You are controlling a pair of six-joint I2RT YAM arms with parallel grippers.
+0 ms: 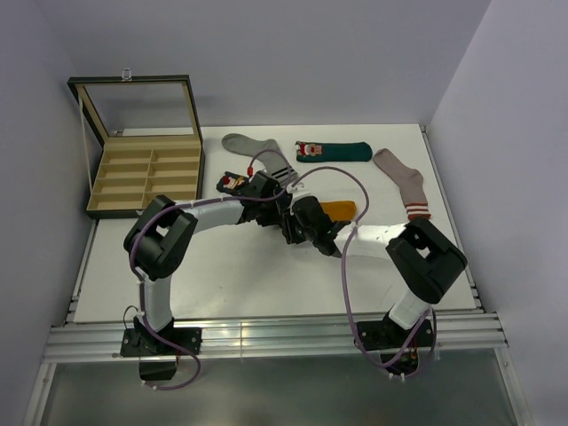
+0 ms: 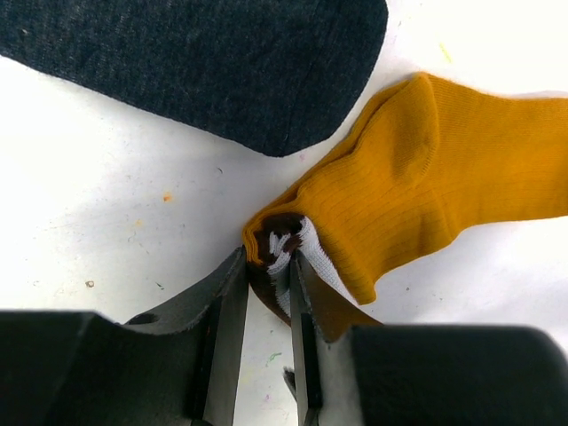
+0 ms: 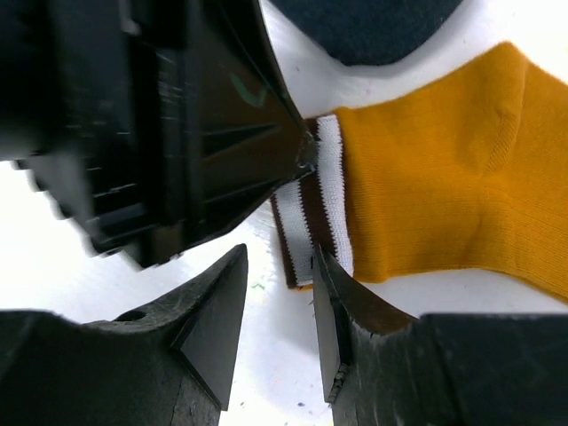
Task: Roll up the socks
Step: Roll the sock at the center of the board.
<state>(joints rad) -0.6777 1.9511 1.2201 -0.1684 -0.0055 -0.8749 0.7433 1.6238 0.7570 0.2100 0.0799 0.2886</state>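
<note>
The mustard sock (image 2: 417, 195), laid on the table (image 2: 106, 204) beside the navy sock (image 2: 204, 62), was pinched by its striped cuff (image 3: 330, 177) in the nearly closed left jaws, apparently to start the roll. The right jaws were held part open alongside, gripping nothing.

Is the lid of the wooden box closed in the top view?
No, the lid of the wooden box stands raised at the back, so the compartments inside show.
</note>
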